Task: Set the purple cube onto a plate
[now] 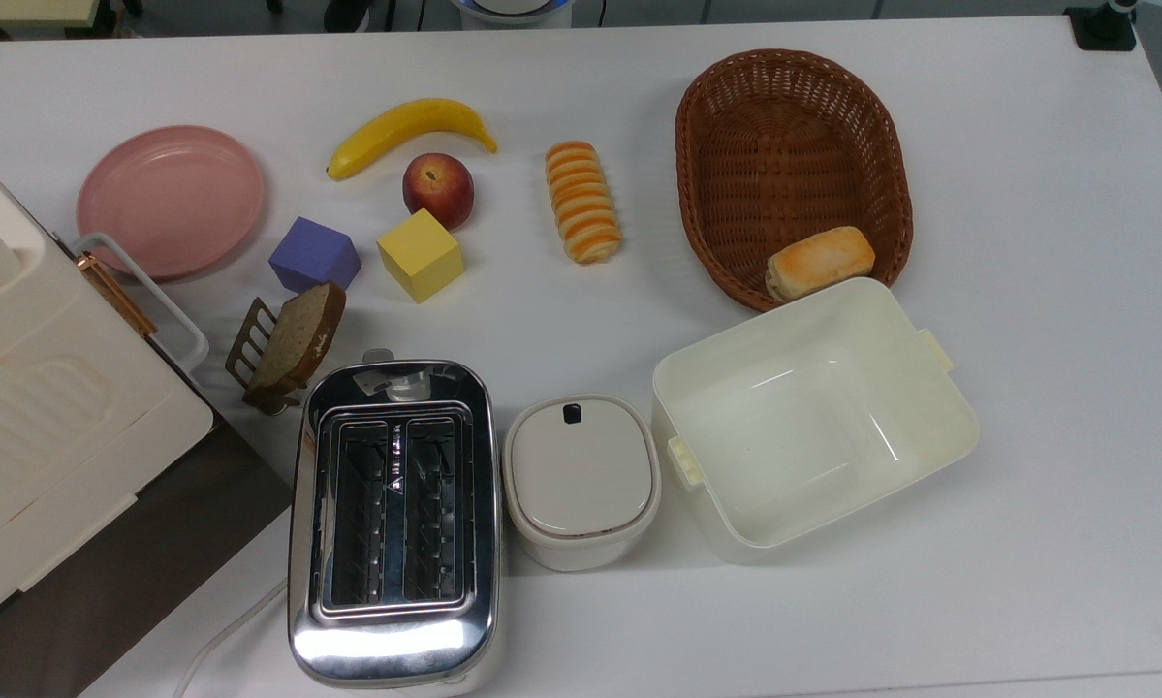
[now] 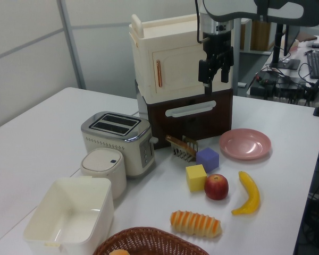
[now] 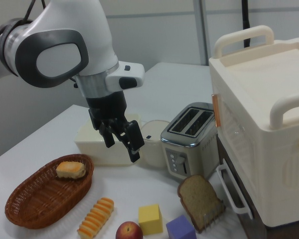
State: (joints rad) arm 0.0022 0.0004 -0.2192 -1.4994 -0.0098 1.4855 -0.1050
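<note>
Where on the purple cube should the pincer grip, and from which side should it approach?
From above, closing on two opposite flat side faces of the purple cube. Its top is open, but the bread slice and yellow cube sit close, so probably choose the faces clear of them.

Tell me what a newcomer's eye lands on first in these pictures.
The white robot arm with its open gripper hanging above the table, empty. Below it, bright food and blocks lie in a loose row: the purple cube between the pink plate and the yellow cube, with a banana and apple in front. A shiny toaster stands at the top view's bottom edge.
</note>
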